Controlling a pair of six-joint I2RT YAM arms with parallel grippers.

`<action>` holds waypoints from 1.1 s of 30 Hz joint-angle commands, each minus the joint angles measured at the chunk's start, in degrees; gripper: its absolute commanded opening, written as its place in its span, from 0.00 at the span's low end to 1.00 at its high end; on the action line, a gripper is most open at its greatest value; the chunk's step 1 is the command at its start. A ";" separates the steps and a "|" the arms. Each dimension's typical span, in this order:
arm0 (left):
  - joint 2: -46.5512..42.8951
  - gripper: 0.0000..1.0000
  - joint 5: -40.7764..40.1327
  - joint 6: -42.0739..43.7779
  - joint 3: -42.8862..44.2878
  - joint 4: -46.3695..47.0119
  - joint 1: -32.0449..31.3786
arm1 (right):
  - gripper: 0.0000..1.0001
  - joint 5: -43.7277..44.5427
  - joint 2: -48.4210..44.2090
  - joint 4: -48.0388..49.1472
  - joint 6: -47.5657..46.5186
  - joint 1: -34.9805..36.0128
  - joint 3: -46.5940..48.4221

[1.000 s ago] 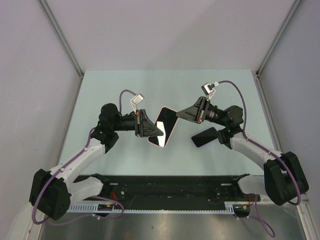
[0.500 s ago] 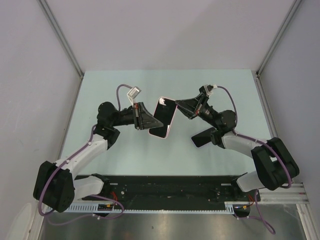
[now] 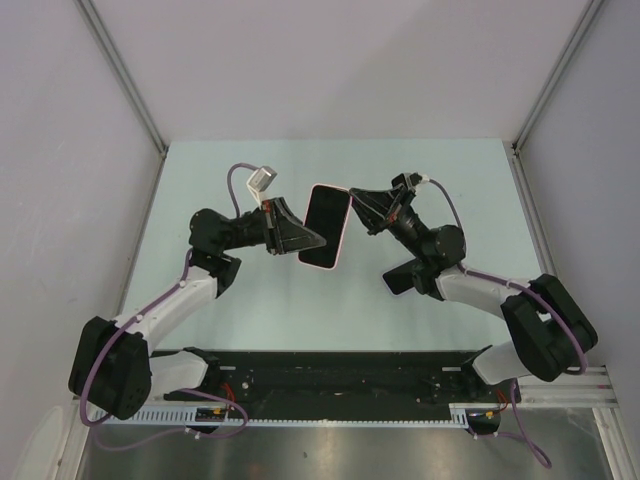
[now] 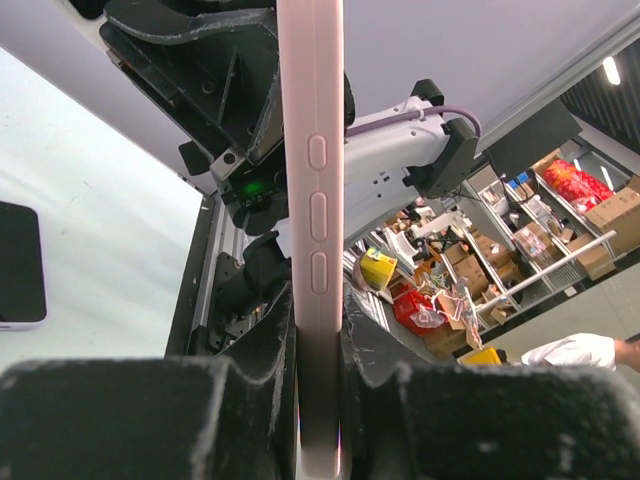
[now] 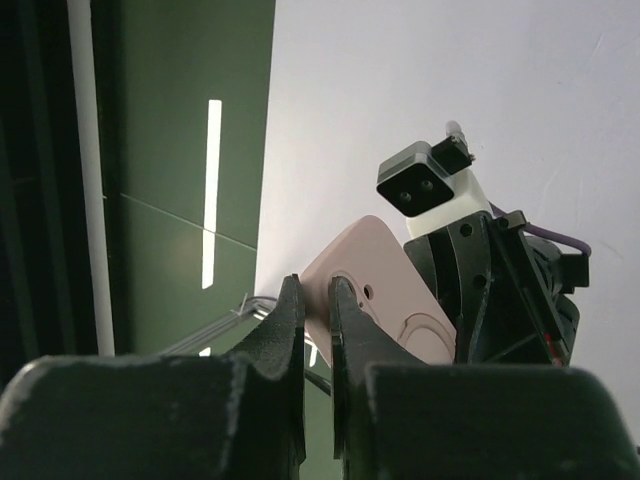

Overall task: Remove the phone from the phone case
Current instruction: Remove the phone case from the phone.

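Observation:
My left gripper (image 3: 312, 243) is shut on the lower part of the pink phone case (image 4: 318, 200) and holds it up above the table. The phone (image 3: 324, 226) shows as a dark screen filling the case. In the left wrist view the case stands edge-on between my fingers (image 4: 262, 360), its side buttons facing the camera. My right gripper (image 3: 355, 198) is shut, with its tips against the case's top right corner. The right wrist view shows the case's pink back (image 5: 385, 275) with the camera cutout just behind the closed fingertips (image 5: 290, 300).
A second dark phone with a pale edge (image 3: 403, 276) lies flat on the green table (image 3: 230, 170) under my right arm; the same phone (image 4: 20, 262) appears in the left wrist view. Grey walls (image 3: 60, 150) stand on three sides. The black base rail (image 3: 330, 375) runs along the near edge.
The left gripper has carried the case up and farther back, turning it more upright. The shut right gripper has risen and turned, staying against the case's top right corner.

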 commanded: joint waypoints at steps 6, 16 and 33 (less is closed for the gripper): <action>-4.22 0.00 0.82 0.10 2.66 6.47 -1.15 | 0.00 -1.21 5.47 11.14 1.38 4.41 1.70; -5.98 0.00 1.08 -0.95 4.06 5.94 -1.15 | 0.00 -3.67 8.90 8.43 -2.04 5.02 1.26; -7.12 0.00 0.99 -5.17 6.70 9.79 -1.15 | 0.00 1.76 -5.16 -49.73 -32.62 4.15 1.87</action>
